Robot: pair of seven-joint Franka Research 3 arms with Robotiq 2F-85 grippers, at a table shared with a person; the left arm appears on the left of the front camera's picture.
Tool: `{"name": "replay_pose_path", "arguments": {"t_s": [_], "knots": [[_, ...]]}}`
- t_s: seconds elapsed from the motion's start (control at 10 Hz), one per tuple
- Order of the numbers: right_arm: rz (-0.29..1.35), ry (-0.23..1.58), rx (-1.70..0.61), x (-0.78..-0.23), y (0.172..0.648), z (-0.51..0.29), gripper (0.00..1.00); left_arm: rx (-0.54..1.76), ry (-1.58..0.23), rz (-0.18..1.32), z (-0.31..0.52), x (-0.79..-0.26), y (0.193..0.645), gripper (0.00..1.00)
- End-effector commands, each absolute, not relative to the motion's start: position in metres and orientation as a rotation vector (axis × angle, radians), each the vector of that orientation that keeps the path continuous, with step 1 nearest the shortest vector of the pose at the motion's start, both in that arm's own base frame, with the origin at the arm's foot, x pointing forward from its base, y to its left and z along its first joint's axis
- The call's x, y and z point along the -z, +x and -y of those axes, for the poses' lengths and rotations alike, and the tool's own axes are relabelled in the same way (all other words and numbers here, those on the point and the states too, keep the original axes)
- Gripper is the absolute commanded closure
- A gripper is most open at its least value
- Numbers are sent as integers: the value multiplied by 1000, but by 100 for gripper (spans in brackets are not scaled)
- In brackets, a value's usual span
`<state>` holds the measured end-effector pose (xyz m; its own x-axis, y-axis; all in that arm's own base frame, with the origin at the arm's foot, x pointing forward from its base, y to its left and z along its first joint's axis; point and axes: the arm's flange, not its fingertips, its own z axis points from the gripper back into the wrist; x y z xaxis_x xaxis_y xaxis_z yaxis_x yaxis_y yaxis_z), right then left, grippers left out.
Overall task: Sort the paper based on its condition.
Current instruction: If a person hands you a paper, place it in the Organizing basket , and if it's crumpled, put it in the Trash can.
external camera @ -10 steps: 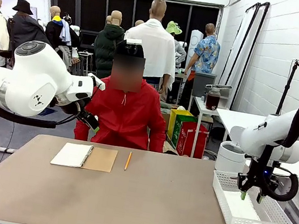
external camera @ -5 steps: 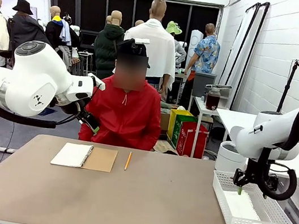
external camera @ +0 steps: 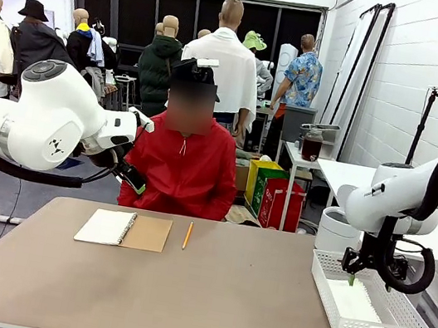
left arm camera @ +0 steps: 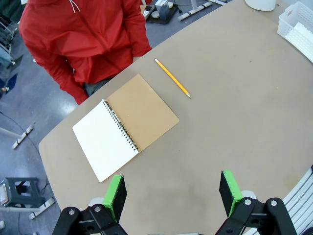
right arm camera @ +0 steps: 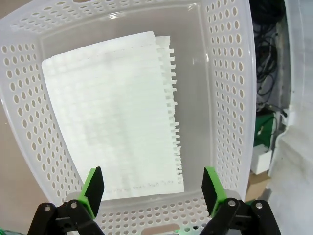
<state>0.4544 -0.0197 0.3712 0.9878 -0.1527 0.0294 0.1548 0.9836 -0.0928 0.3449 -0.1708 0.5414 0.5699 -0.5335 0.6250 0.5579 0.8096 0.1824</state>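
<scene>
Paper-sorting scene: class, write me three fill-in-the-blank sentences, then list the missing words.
1. The paper lies flat inside the white mesh ____.
2. The right gripper hovers over it with its jaws ____.
3. The pencil lies beside the spiral-bound ____, whose brown cover is folded open.

Missing words: tray; open; notebook

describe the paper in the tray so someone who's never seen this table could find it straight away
Look to the robot's right end of the table, where a white mesh tray sits under the right arm's open tool. A smooth white sheet lies flat in the tray. One long edge is a ragged row of torn tabs.
</scene>
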Motion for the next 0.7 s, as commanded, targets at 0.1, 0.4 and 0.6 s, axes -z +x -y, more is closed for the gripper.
{"name": "replay_pose_path", "arguments": {"t_s": [0.1, 0.4, 0.6], "knots": [[14, -93, 147, -370, 454, 21, 0, 640, -41, 718, 169, -540, 345, 0], [14, -93, 147, -370, 454, 21, 0, 640, -41, 718, 169, -540, 345, 0], [14, -93, 147, -370, 454, 21, 0, 640, -41, 718, 169, -540, 345, 0]]}}
